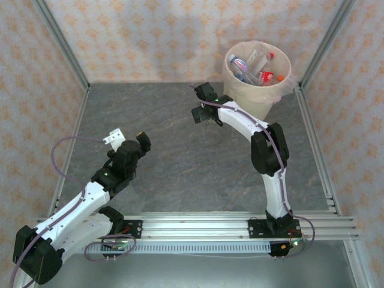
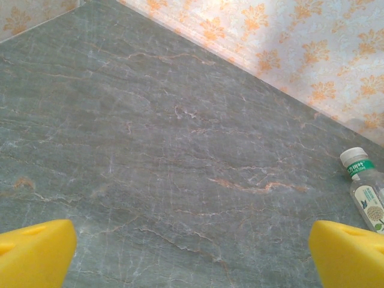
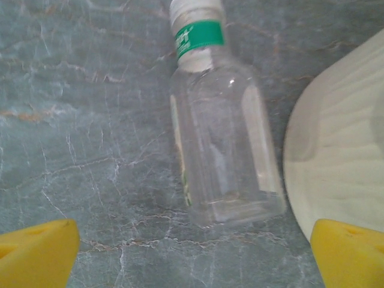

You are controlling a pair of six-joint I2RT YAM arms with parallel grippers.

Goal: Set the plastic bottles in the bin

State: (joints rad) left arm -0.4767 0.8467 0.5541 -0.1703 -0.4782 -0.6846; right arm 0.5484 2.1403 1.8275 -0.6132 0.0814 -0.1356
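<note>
Looking past the right gripper (image 3: 192, 257), we see its yellow fingertips (image 3: 37, 252) spread wide, gripping nothing. Beyond them a clear bottle (image 3: 222, 132) with a white cap and green band lies on the grey table (image 3: 72, 120), just beside the bin (image 3: 342, 162). More bottles (image 1: 255, 69) sit inside the bin. The right arm (image 1: 270, 150) bends toward the bin's left side. The left gripper (image 1: 129, 140), also wide open and empty, hangs well apart from the bin.
</note>
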